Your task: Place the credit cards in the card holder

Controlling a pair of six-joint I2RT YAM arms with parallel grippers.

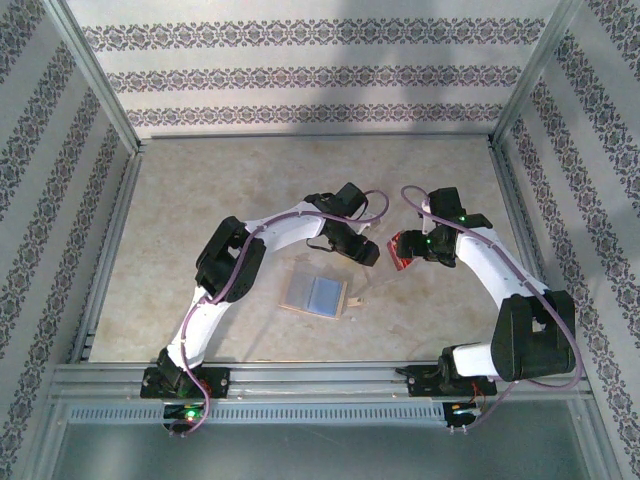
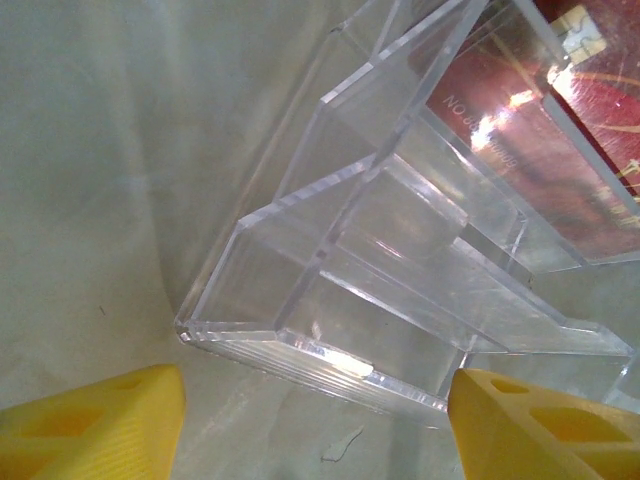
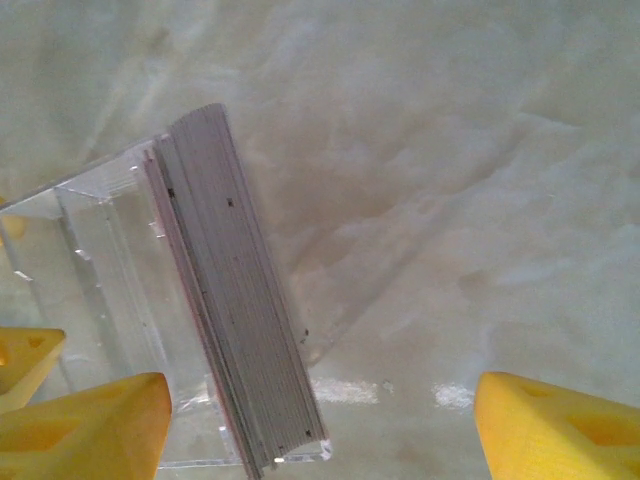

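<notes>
Left wrist view: left jaws were seen wide apart astride a clear stand (image 2: 380, 270) carrying a red credit card (image 2: 540, 140). Right jaws were likewise apart. The card holder (image 1: 315, 293) was laid open on the bench (image 1: 200, 200).

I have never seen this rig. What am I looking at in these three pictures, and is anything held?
These are two robot arms bolted to a table, each ending in yellow jaws. The overhead picture looks down from behind them; the other two come from a camera on each wrist. On the table lies an open tan wallet, the card holder. Right of it a clear plastic stand carries the credit cards, a stack, one face red. The left jaws and the right jaws stand open at that stand; nothing is held.
</notes>
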